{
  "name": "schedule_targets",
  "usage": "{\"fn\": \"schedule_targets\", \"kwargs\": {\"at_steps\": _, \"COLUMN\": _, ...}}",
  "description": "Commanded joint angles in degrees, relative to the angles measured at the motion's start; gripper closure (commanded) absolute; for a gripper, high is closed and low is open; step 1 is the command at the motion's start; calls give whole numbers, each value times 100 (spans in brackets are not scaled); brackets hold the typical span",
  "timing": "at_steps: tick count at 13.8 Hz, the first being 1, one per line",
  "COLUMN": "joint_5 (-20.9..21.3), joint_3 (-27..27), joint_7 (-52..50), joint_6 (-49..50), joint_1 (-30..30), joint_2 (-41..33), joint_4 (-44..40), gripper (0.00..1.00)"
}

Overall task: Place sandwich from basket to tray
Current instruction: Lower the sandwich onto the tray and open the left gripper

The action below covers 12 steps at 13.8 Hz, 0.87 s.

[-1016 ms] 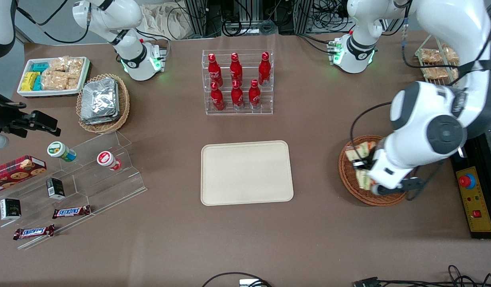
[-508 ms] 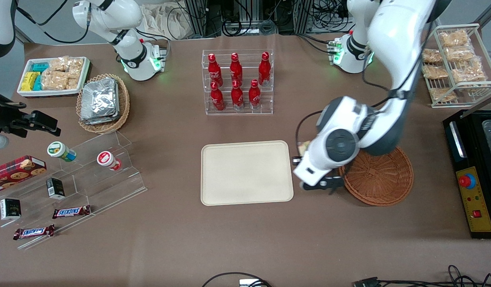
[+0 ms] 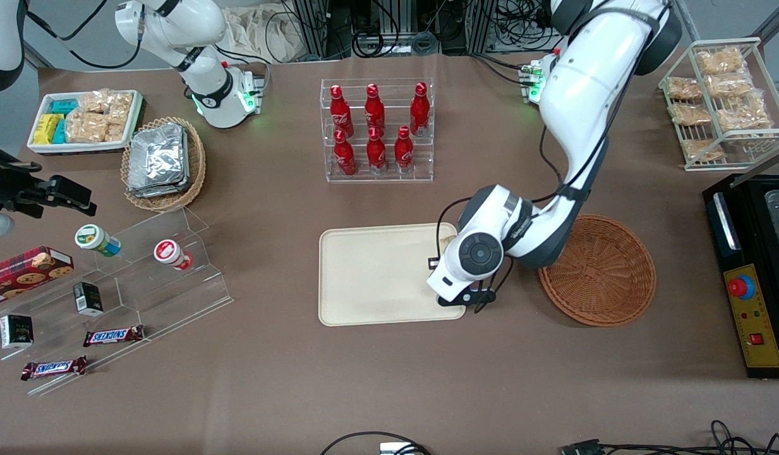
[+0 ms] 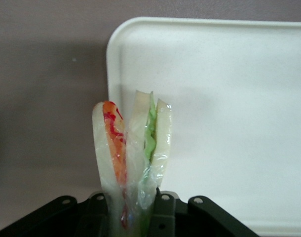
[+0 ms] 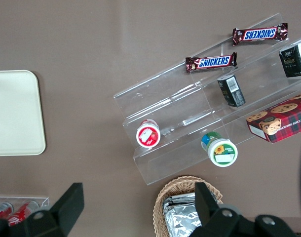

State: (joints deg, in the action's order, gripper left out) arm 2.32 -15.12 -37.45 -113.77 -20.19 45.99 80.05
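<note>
The sandwich [image 4: 133,148], a clear-wrapped wedge with pale bread and orange-red and green filling, stands upright in my left gripper [image 4: 132,210], which is shut on its lower end. In the front view only a sliver of the sandwich [image 3: 448,241] shows beside the wrist. The gripper hangs over the cream tray [image 3: 376,272] at its edge nearest the basket. In the wrist view the sandwich hangs above a rounded corner of the tray [image 4: 229,98]. The reddish-brown wicker basket [image 3: 597,268] lies beside the tray toward the working arm's end, with nothing in it.
A clear rack of red bottles [image 3: 378,129] stands farther from the front camera than the tray. A wire rack of snack packs [image 3: 721,95] and a black box with a red button [image 3: 752,303] flank the basket. Acrylic steps with snacks [image 3: 130,278] lie toward the parked arm's end.
The left arm has lifted the sandwich out of the basket and carried it sideways to the tray's edge. The basket now shows bare.
</note>
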Motion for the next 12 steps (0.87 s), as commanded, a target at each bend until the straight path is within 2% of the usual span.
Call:
{"fn": "schedule_targets", "kwargs": {"at_steps": 1, "joint_5": 58, "joint_3": 53, "joint_7": -44, "joint_6": -188, "joint_1": -178, "joint_2": 286, "joint_4": -235, "gripper": 87}}
{"fn": "schedule_targets", "kwargs": {"at_steps": 2, "joint_5": 67, "joint_3": 61, "joint_7": -26, "joint_6": -215, "joint_1": -196, "joint_2": 322, "joint_4": -235, "gripper": 33}}
{"fn": "schedule_targets", "kwargs": {"at_steps": 3, "joint_5": 75, "joint_3": 61, "joint_7": -9, "joint_6": -215, "joint_1": -196, "joint_2": 305, "joint_4": -244, "gripper": 0}}
{"fn": "schedule_targets", "kwargs": {"at_steps": 8, "joint_5": 58, "joint_3": 96, "joint_7": -8, "joint_6": 12, "joint_1": -30, "joint_2": -221, "joint_4": -271, "gripper": 0}}
{"fn": "schedule_targets", "kwargs": {"at_steps": 12, "joint_5": 49, "joint_3": 97, "joint_7": 114, "joint_6": 1100, "joint_1": 541, "joint_2": -1195, "joint_4": -279, "gripper": 0}}
